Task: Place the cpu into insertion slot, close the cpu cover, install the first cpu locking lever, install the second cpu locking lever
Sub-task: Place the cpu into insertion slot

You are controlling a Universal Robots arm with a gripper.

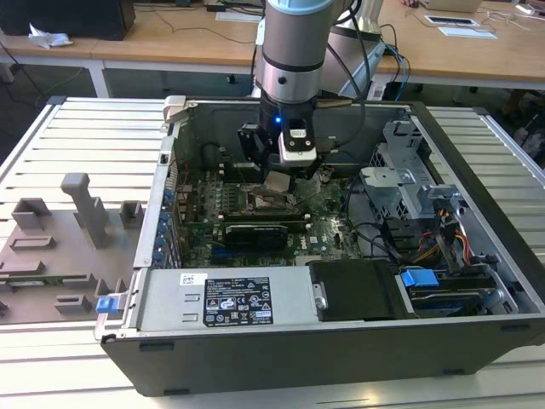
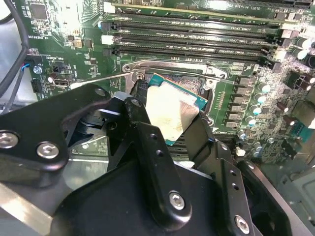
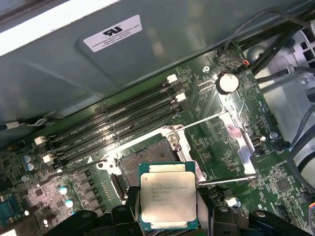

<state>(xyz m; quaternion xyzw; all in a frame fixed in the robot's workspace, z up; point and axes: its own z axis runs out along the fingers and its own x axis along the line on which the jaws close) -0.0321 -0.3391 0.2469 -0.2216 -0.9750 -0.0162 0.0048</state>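
Pincer (image 2: 168,125) pinches the cpu (image 3: 168,200) by two opposite edges, one black finger on each side. This grip appears chosen to leave the metal top and the contact face untouched and to keep the chip level.

Position: the cpu hangs directly over the insertion slot (image 3: 146,158). In the exterior view it sits apart from the slot, above it, and is not seated. In the first wrist view the chip overlaps one edge of the slot's silvery frame. The remaining dark square of the slot lies exposed beyond it.

The cpu cover (image 3: 238,145) stands swung away to one side of the insertion slot, which leaves the opening unobstructed for a straight descent. Four long memory slots (image 3: 118,125) run beside the insertion slot on the side away from the pincer. All of these sit on the green motherboard (image 3: 275,184), inside the open computer case (image 1: 281,349), which rests on the slatted desk (image 1: 85,128).

Appearance of the cpu: a small flat square with a silvery-grey metal lid carrying faint print, stepped at its rim and bordered by a narrow green margin. In the second wrist view the lid reflects strong glare.
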